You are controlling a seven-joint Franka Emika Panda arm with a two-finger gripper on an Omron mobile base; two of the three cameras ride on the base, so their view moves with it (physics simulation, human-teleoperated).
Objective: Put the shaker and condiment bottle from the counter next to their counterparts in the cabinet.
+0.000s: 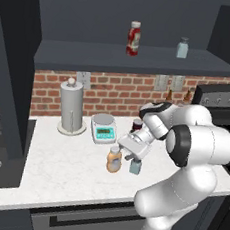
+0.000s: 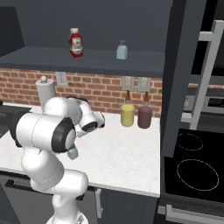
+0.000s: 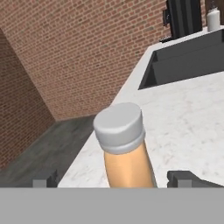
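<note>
Nothing shelved yet: bottle point(image 1: 114, 159) and shaker point(image 1: 136, 166) remain on counter point(image 1: 56, 171); claw point(image 3: 117, 178) spread wide around bottle.

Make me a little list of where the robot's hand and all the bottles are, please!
gripper: open, one finger on each side of the condiment bottle, not squeezing it yet
shaker: standing on the counter, right beside that bottle
cabinet shelf: red bottle and pale blue shaker, standing apart
also on counter: paper towel roll, kitchen scale
</note>
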